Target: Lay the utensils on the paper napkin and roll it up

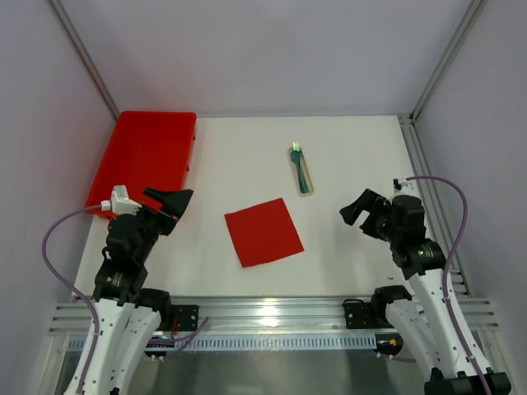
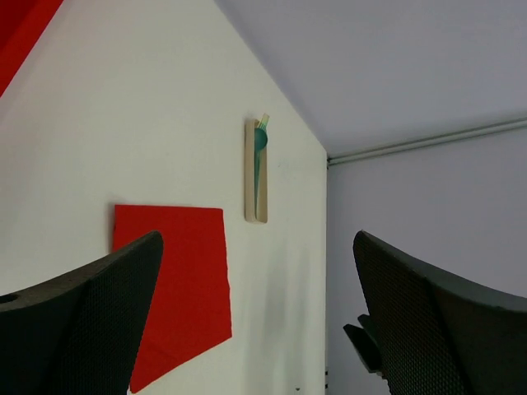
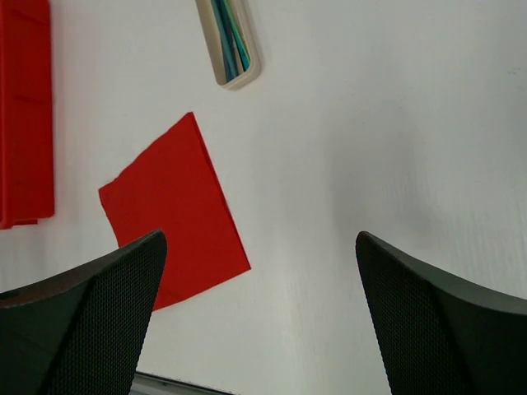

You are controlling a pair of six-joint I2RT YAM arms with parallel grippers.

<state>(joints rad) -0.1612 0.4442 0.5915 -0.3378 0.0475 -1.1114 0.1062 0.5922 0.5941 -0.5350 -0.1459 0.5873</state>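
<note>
The red paper napkin lies flat on the white table near the front middle; it also shows in the left wrist view and the right wrist view. The teal utensils lie together on a pale beige strip behind and right of the napkin, also seen in the left wrist view and the right wrist view. My left gripper is open and empty, left of the napkin. My right gripper is open and empty, right of the napkin.
A big red plastic tray sits at the back left, just behind the left gripper. The pale beige strip holds the utensils. Frame posts and grey walls bound the table; a rail runs along its right edge.
</note>
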